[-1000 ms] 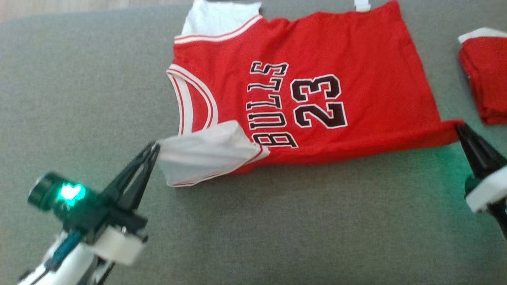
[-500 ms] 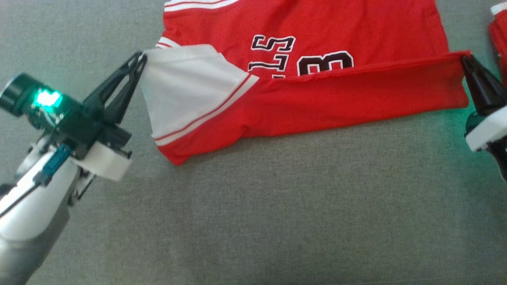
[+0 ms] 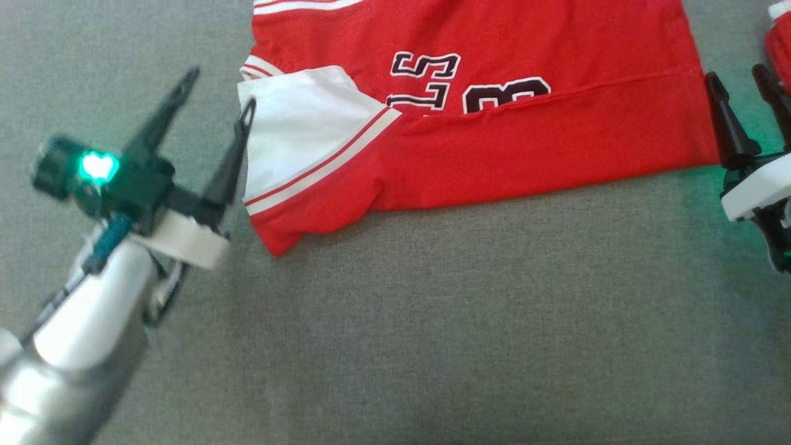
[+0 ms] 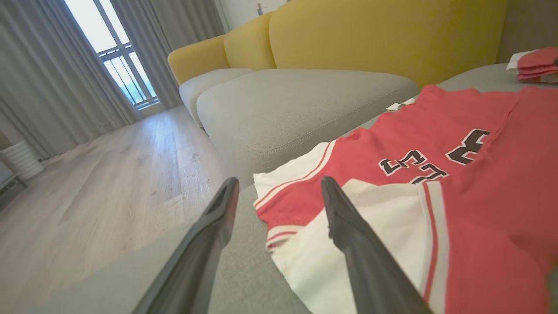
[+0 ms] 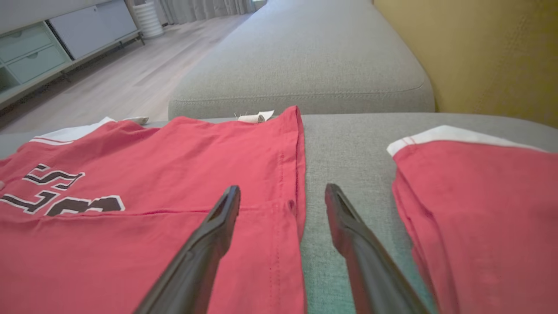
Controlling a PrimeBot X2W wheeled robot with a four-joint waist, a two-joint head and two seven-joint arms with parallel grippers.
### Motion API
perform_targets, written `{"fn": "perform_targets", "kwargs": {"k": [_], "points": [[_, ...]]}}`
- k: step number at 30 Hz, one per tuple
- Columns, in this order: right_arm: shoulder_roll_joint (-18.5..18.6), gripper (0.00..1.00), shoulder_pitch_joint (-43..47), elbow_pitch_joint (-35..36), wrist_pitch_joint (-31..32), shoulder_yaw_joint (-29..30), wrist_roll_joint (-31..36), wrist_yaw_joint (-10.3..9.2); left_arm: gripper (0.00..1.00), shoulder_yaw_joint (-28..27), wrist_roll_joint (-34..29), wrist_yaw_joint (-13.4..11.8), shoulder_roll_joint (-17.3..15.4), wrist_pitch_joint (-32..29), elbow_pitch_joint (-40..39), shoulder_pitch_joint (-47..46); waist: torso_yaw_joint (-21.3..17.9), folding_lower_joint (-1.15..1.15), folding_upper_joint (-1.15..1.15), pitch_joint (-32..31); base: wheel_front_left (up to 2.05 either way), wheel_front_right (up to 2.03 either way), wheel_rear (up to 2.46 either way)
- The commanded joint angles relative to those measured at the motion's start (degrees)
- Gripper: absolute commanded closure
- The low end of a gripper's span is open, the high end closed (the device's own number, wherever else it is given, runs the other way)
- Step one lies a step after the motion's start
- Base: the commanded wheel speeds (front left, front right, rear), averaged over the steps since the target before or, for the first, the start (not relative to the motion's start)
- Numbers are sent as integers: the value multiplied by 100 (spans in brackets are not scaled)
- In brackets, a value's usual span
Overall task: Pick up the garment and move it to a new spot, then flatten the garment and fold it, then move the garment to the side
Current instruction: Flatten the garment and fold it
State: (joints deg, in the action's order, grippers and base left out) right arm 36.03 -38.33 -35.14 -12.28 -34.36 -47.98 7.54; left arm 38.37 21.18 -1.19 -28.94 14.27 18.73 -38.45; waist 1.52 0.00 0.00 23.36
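Note:
The garment (image 3: 494, 130) is a red jersey with black lettering and a white sleeve. It lies flat on the grey cushion (image 3: 432, 340), its near edge folded over the front. My left gripper (image 3: 219, 89) stands open beside the white sleeve corner, holding nothing. In the left wrist view one finger of my left gripper (image 4: 279, 179) crosses the white sleeve of the garment (image 4: 457, 174). My right gripper (image 3: 735, 74) is open at the hem's right end. In the right wrist view my right gripper (image 5: 282, 187) straddles the hem edge of the garment (image 5: 152, 174), empty.
A second folded red garment (image 3: 780, 37) lies right of the right gripper, also visible as a folded pile (image 5: 471, 196). The yellow sofa back (image 4: 370, 35) rises behind the cushion. The wooden floor (image 4: 109, 174) lies beyond the cushion's left edge, a cabinet (image 5: 43, 39) farther off.
Both grippers carried the garment's near edge over its front, then opened and let go. The folded flap now rests on the garment. The head view shifted down early on.

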Motion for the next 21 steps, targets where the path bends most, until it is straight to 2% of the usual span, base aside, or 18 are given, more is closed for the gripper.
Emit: {"fn": "perform_targets", "kwargs": {"k": [1,8,13,16,21], "points": [[56,0,30,70,-97,-4,-13,-5,0,-301,101,-94,-134,31,-158,142,-13,0,0,-55,0,0,0],[-68,0,272,44,-250,96,-26,-5,0,-494,1001,-666,333,-128,-572,1628,-53,0,0,-214,0,0,0],[-118,0,368,61,-267,173,1,-5,0,-527,1324,-966,513,-386,-664,2144,-69,0,0,-255,0,0,0],[-153,0,392,91,-269,226,29,-5,0,-489,1398,-990,562,-518,-627,2195,-80,0,0,-263,0,0,0],[-205,0,448,129,-271,292,86,-5,0,-318,1458,-860,635,-717,-581,2177,-95,0,0,-281,0,0,0]]}}
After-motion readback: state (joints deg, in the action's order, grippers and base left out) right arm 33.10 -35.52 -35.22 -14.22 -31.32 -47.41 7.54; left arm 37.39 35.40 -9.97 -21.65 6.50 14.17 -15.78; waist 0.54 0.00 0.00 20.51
